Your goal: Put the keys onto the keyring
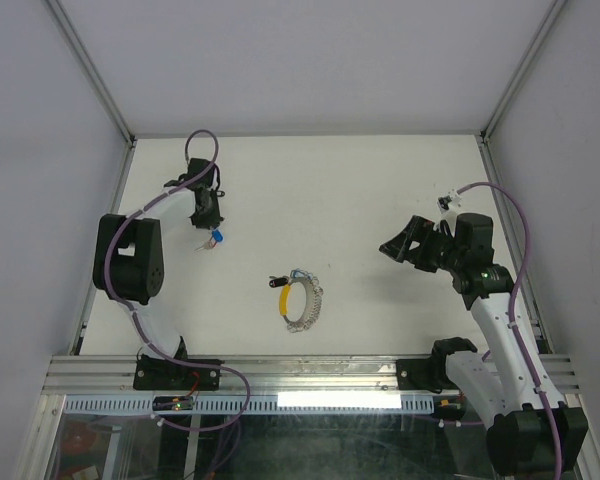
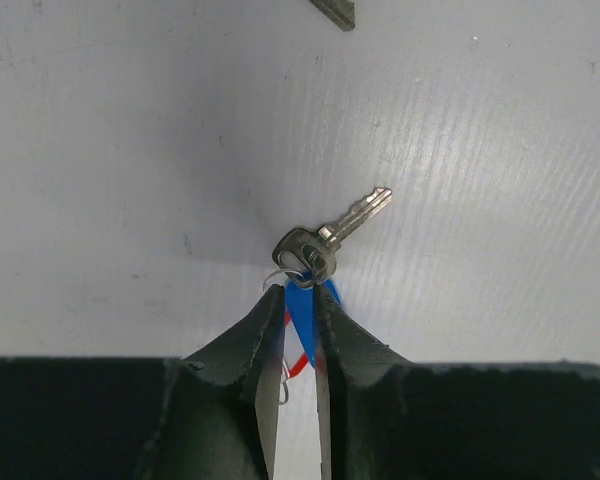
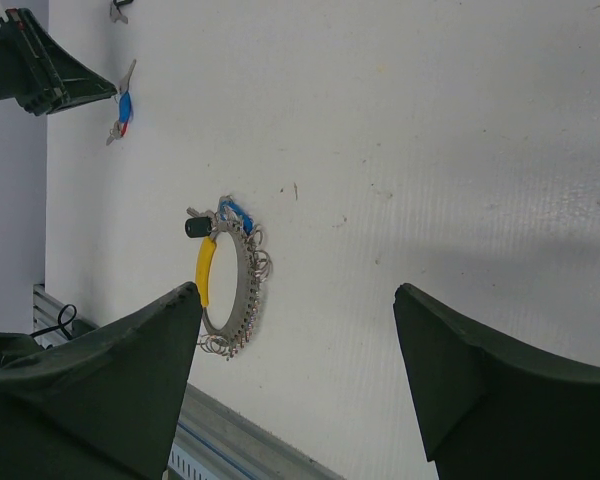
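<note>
Since the left gripper point(image 2: 298, 300) has its jaws just opening over the blue tag point(image 2: 302, 305) of a key point(image 2: 330, 232), blade poking out toward 2 o'clock in the wrist view, I'd say the job now is grasping it for the keyring point(image 1: 302, 298). That lies flat on the table point(image 1: 380, 180), at roughly 4 o'clock from that gripper in the top view, well apart.

Tip: put the pinch on the tag so the key's head hangs free, and come in low and slow.

The right gripper point(image 3: 295, 292) is wide open, holding nothing, at 2 o'clock from the ring.

Count:
- one keyring
- two tagged keys at its yellow arc: black tag point(image 3: 194, 228) and another blue one point(image 3: 236, 212)
- one key clearly under the left gripper, plus a red tag point(image 2: 298, 362), so maybe a second key there, can't tell
</note>
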Action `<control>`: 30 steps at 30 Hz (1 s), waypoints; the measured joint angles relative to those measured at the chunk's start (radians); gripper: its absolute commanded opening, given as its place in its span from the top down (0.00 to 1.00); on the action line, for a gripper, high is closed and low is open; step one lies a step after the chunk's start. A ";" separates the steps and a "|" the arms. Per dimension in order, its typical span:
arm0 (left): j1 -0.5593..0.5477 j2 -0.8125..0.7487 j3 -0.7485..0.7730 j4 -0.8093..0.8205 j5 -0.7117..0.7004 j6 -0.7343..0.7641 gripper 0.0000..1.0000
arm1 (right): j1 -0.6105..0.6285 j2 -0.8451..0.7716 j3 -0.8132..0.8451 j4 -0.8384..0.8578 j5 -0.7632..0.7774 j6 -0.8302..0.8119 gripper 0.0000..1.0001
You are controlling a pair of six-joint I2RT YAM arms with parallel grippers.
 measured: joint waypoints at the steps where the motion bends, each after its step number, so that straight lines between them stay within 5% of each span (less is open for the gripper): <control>1: 0.000 -0.013 -0.008 0.004 -0.004 -0.003 0.74 | 0.000 0.000 0.000 0.000 0.000 0.000 0.19; 7: 0.000 -0.059 -0.021 0.016 -0.042 -0.024 0.57 | 0.000 0.000 -0.003 0.000 0.000 -0.001 0.19; 22: 0.001 -0.005 -0.022 0.021 -0.036 -0.028 0.52 | 0.000 0.000 -0.003 -0.002 0.000 -0.015 0.19; 30: 0.001 0.015 -0.022 0.030 -0.005 -0.027 0.60 | 0.000 0.000 -0.003 -0.003 -0.001 -0.019 0.19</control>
